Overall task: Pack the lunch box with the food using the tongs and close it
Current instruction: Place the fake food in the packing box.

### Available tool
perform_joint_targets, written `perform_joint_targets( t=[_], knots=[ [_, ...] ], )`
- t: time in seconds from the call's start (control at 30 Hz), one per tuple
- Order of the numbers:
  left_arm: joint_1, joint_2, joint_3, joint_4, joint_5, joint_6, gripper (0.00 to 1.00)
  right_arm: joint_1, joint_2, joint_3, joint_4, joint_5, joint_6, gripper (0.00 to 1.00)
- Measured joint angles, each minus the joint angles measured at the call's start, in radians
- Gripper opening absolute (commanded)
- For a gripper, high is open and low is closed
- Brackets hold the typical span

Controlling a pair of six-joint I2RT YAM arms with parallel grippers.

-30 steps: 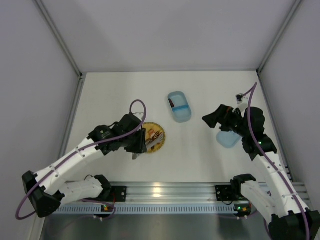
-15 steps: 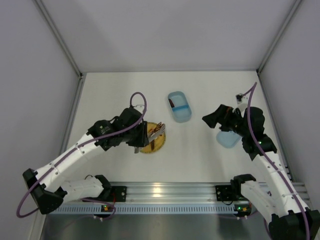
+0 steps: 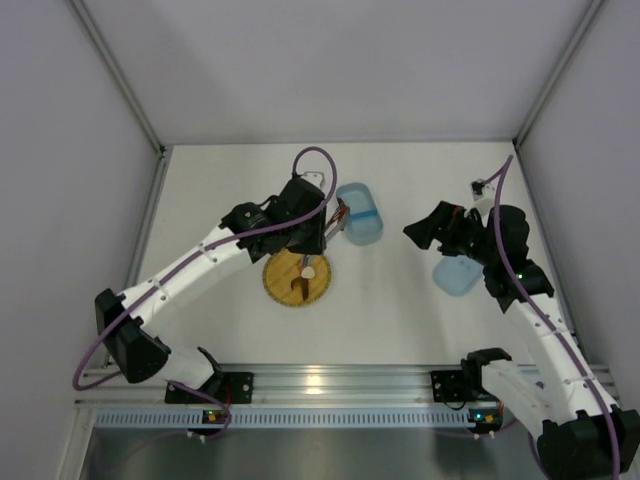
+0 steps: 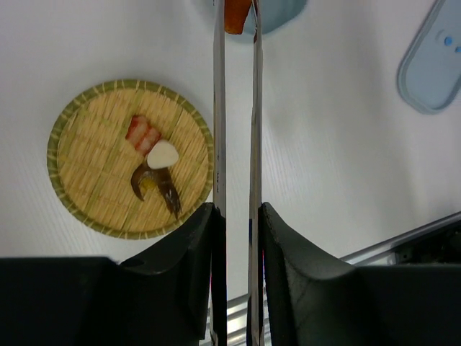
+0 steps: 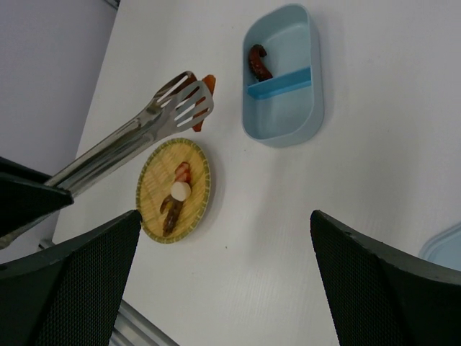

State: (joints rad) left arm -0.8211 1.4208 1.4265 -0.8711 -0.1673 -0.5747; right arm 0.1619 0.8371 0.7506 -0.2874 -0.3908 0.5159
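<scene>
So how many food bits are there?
5. Three lie on the yellow plate: a red-and-white piece, a white piece and a brown piece. One orange piece is pinched in the tongs. One dark piece sits in the lunch box. More may be hidden.

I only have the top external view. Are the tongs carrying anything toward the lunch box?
Observer: Yes. The left wrist view shows an orange piece pinched at the tips of the tongs, which the left gripper holds.
Operator: Anything in the box yet?
Observer: The right wrist view shows one dark red piece in the lunch box, in the compartment farther from the plate.
Operator: What's on the plate?
Observer: Three: a red striped piece, a white piece, a dark brown curved piece.
</scene>
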Motion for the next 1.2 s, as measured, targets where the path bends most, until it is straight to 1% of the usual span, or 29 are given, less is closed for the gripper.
perform_joint_targets(
  t=[0.27, 0.43, 0.6, 0.83, 1.17, 1.2],
  knots=[
    [0.006, 0.196, 0.177, 0.079, -0.056, 0.025, 0.37, 0.000, 0.012, 0.033, -0.006, -0.008, -0.011, 0.99],
    [0.030, 0.293, 0.243, 0.113, -0.059, 0.033, 0.37, 0.000, 0.028, 0.040, -0.016, -0.011, -0.025, 0.99],
    [0.060, 0.332, 0.244, 0.128, -0.058, 0.039, 0.37, 0.000, 0.029, 0.040, -0.019, -0.012, -0.027, 0.99],
    [0.102, 0.344, 0.241, 0.180, -0.034, 0.047, 0.37, 0.000, 0.027, 0.040, -0.019, -0.011, -0.028, 0.99],
    [0.103, 0.404, 0.226, 0.198, 0.031, 0.050, 0.37, 0.000, 0.023, 0.040, -0.020, -0.011, -0.035, 1.00],
    [0.103, 0.404, 0.219, 0.200, 0.032, 0.050, 0.38, 0.000, 0.021, 0.040, -0.020, -0.011, -0.035, 0.99]
  ],
)
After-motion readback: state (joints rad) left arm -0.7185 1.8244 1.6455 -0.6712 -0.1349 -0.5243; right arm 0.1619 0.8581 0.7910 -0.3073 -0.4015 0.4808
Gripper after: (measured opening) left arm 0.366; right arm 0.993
